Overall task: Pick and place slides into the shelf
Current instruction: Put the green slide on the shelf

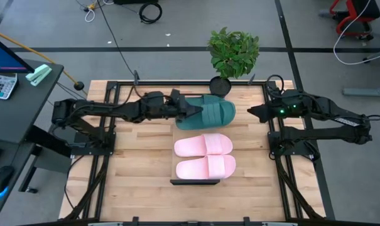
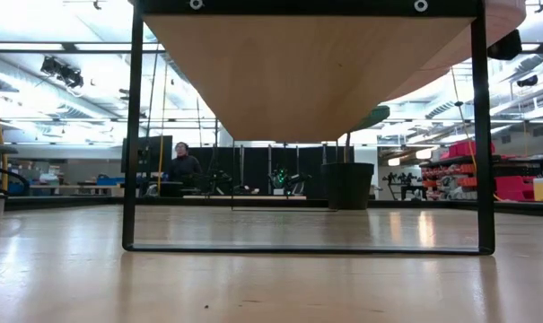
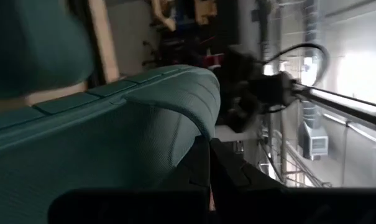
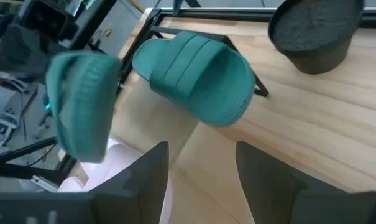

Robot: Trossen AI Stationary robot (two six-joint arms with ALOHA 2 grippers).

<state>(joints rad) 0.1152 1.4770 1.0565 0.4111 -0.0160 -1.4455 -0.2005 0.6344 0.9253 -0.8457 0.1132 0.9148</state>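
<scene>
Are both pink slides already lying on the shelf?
Yes, in the high view the two pink slides lie side by side on the shelf.

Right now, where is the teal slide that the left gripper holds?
In the high view, the held teal slide hangs at the left gripper over the shelf's far end, beside the other teal slide, near the plant pot.

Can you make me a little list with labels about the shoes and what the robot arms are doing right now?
pink slides: two, lying side by side on the shelf
teal slides: one lying on the shelf's far end; another tipped on edge in the left gripper
left gripper: shut on teal slide
right gripper: open, empty, beside the shelf
potted plant: at the table's far edge
</scene>
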